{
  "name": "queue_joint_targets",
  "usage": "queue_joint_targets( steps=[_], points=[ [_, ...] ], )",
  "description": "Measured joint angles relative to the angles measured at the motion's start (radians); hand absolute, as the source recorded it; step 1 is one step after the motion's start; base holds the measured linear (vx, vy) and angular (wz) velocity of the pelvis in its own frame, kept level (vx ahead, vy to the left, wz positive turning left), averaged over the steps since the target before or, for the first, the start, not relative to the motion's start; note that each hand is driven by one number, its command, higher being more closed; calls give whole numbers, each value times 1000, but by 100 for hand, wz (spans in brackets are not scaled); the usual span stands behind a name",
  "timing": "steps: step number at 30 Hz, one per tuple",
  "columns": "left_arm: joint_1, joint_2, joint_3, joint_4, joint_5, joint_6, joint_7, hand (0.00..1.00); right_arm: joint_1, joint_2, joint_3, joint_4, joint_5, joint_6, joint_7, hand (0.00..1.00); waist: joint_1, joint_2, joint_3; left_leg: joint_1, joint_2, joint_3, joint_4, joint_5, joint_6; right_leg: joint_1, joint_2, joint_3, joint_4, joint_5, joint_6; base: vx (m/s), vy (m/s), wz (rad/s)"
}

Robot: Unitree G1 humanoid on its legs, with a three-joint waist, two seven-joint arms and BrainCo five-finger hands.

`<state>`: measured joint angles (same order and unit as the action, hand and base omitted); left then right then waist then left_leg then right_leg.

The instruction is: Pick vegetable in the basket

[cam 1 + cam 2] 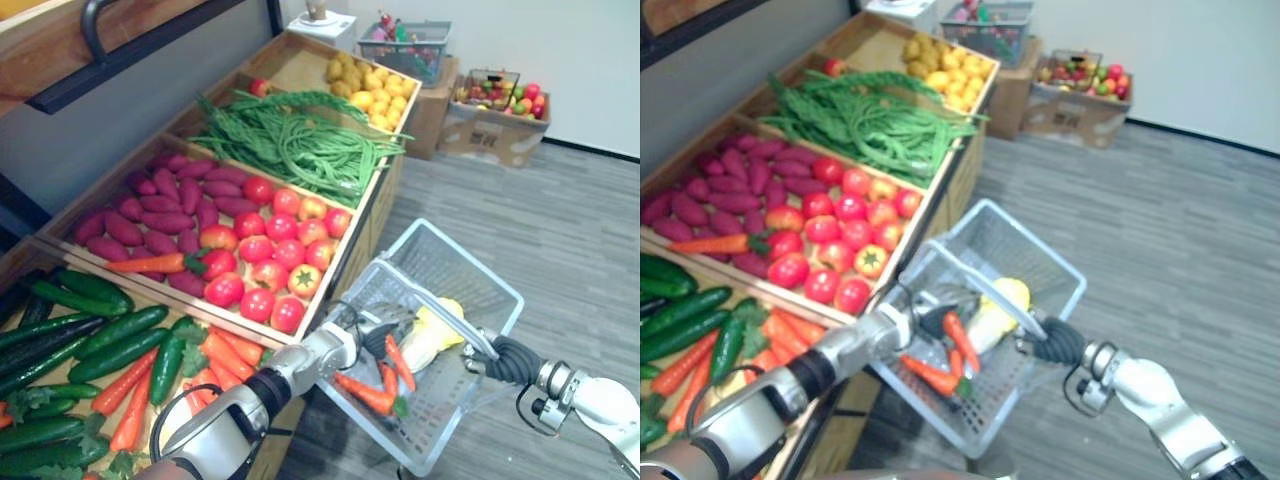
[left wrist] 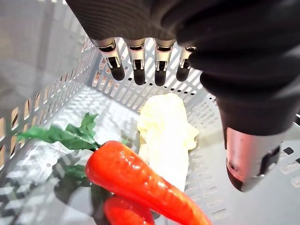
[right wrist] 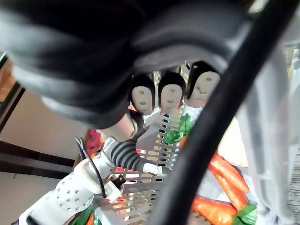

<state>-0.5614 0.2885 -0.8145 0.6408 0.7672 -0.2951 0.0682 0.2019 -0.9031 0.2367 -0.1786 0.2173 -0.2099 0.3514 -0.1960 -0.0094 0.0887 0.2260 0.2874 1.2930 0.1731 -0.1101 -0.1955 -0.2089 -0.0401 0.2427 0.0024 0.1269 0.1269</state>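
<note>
My right hand [image 1: 505, 358] is shut on the handle [image 3: 211, 136] of a white mesh basket [image 1: 470, 270], which it holds up beside the produce stand. Two or three orange carrots [image 1: 400, 362] with green tops and a pale yellow cabbage [image 1: 435, 330] lie inside. My left hand [image 1: 375, 330] reaches into the basket just above the carrots. In the left wrist view its fingers [image 2: 136, 70] are straight and its thumb [image 2: 251, 159] is apart. The nearest carrot [image 2: 140, 180] lies free below them, beside the cabbage [image 2: 166, 131].
The wooden stand on the left holds cucumbers [image 1: 110, 340] and carrots [image 1: 225, 355], purple sweet potatoes [image 1: 160, 215], tomatoes [image 1: 270, 260], long green beans [image 1: 290, 140] and yellow produce [image 1: 370, 90]. Cardboard boxes of fruit [image 1: 495, 110] stand by the back wall. Grey floor [image 1: 560, 220] lies to the right.
</note>
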Motion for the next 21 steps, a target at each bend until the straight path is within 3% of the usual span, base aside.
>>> queue_joint_targets(
  steps=[4, 11, 16, 19, 21],
  points=[
    [0, 25, 0, -125, -8, -1, -1, 0, 19, 83, -63, 62, -34, 0, -16, 100, 4, -4, 3, -18, -13, -48, -16, 0, 3, 10, -22, -42, 0, 0, 0, -128, -43, 33],
    [81, 48, 40, -458, -79, -26, -1, 0, 49, 271, -187, 257, -223, 16, -100, 100, 24, -5, 3, -70, -28, -168, -32, 4, 35, 41, -73, -151, 0, -4, 5, -136, -37, 50],
    [203, 98, 81, -698, -124, -70, -6, 0, 61, 428, -355, 461, -372, 58, -211, 100, 69, -4, 2, -129, -56, -305, -74, 39, 75, 69, -121, -285, -1, -12, 13, -109, -27, 79],
    [245, 124, 137, -752, -137, -74, -1, 0, 54, 482, -429, 561, -407, 69, -265, 100, 80, -6, 0, -162, -73, -378, -99, 59, 88, 83, -142, -356, -1, -13, 14, -82, 1, 84],
    [296, 176, 211, -827, -137, -72, 15, 0, 37, 558, -534, 737, -413, 80, -357, 100, 107, -19, -9, -180, -105, -469, -158, 100, 103, 113, -172, -452, -2, -30, 17, -73, 15, 112]
  ],
)
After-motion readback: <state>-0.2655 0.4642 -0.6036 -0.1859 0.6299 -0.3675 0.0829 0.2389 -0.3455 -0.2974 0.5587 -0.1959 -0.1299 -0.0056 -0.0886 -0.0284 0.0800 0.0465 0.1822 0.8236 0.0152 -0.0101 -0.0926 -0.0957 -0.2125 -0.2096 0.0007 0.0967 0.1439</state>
